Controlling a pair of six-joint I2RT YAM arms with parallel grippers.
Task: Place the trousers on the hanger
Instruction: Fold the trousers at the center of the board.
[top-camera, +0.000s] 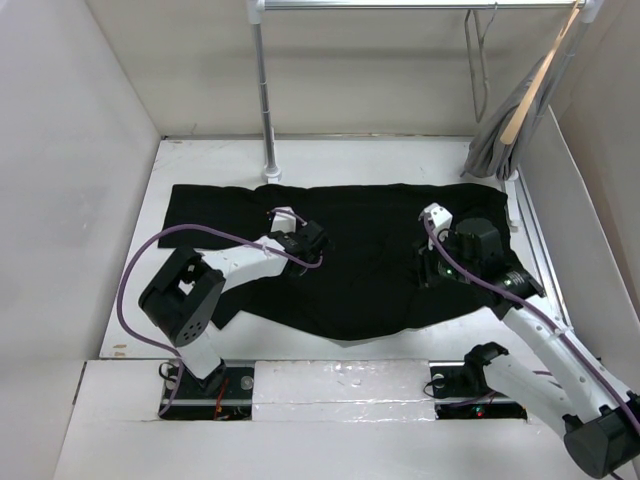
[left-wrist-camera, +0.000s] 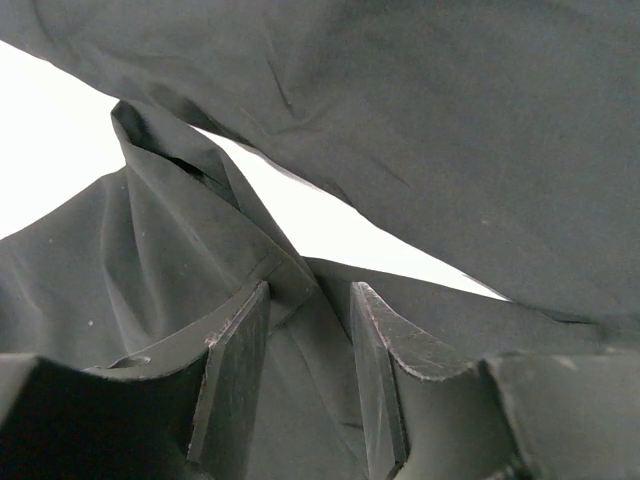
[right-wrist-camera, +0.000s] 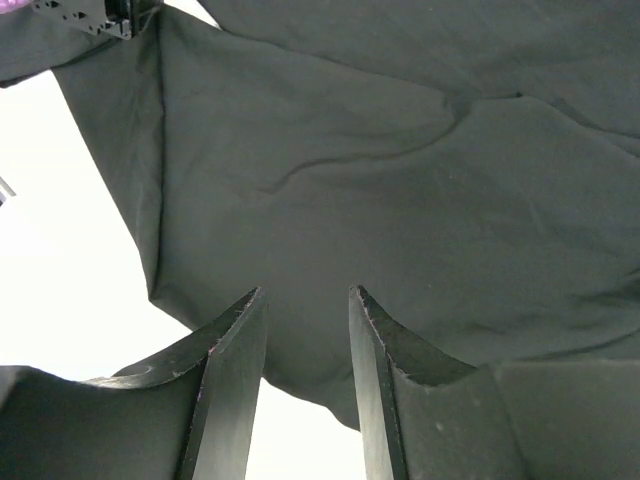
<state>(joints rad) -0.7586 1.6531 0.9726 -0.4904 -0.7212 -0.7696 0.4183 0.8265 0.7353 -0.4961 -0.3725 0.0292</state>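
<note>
Mid-table, left gripper low over the trousers (top-camera: 370, 275), right one well above them; hanger (top-camera: 478, 60) not yet reached

Trousers lie spread black across the white table (top-camera: 220, 165), left to right; the wire hanger hangs on the far rail (top-camera: 400, 5) at right, well apart from the cloth, just beside a wooden hanger with grey garment (top-camera: 525, 105); left gripper (left-wrist-camera: 310, 290) has its jaws parted, a raised fold (left-wrist-camera: 285, 265) running in between them, not pinched; right gripper (right-wrist-camera: 305, 292) is spread too, straddling the trousers' edge with bare table showing under it, holding nothing. Risks, as I judge them: the left jaws could shut on the fold's top layer only, so one leg lifts and the rest drags; the right may close on too little cloth at the edge and slip off; soft heavy fabric may pull free mid-carry; the slim hanger could swing or unhook when nudged.
</note>
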